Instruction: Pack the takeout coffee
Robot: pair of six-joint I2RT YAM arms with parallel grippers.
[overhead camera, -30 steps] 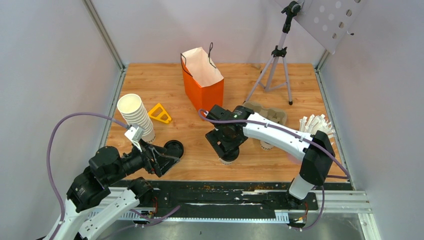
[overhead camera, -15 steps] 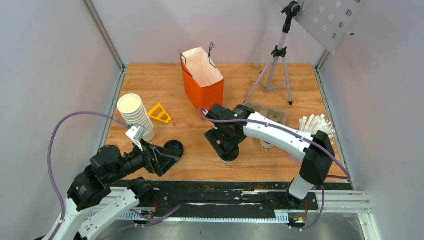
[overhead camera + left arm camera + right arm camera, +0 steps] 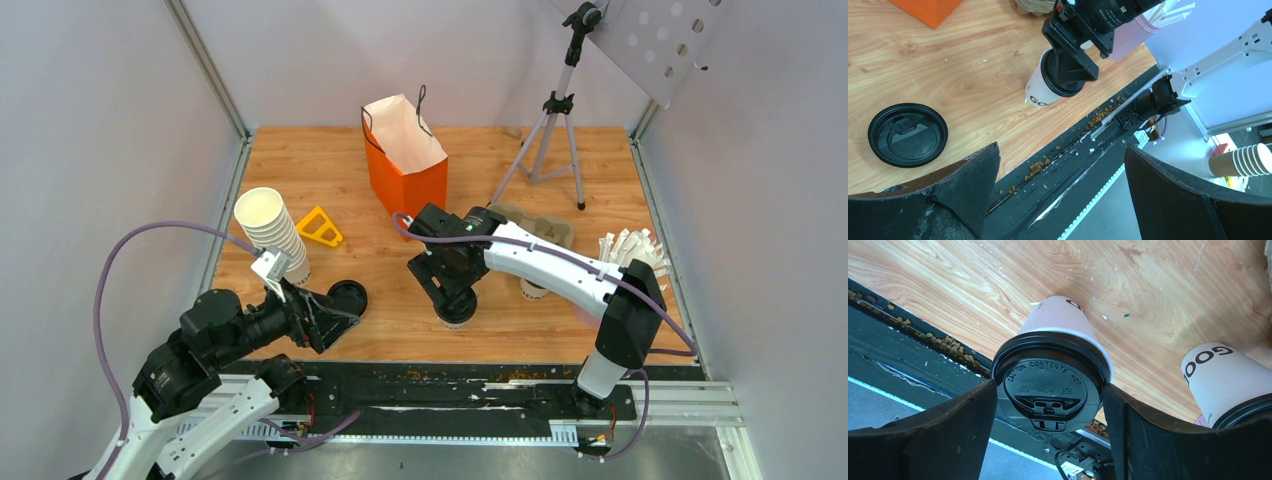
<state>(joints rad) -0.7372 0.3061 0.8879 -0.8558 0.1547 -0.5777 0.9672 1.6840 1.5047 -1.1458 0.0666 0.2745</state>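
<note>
A takeout coffee (image 3: 1053, 382), a white cup with a black lid, stands near the table's front edge (image 3: 457, 314). It leans slightly in the left wrist view (image 3: 1040, 92). My right gripper (image 3: 1050, 400) comes down over it, both fingers pressed against the lid's rim. A second lidded cup (image 3: 1223, 377) stands just to its right (image 3: 533, 290). The orange paper bag (image 3: 405, 165) stands open at the back centre. My left gripper (image 3: 1063, 190) is open and empty at the front left, over the table top.
A loose black lid (image 3: 908, 135) lies by the left gripper. A tilted stack of lidless cups (image 3: 272, 232) and a yellow wedge (image 3: 320, 228) are at the left. A cardboard cup carrier (image 3: 545, 228), a tripod (image 3: 550, 140) and a holder of white sticks (image 3: 630, 250) are at the right.
The right gripper's jaws have narrowed onto the cup's lid and the arm has shifted slightly left. The left arm has not moved.
</note>
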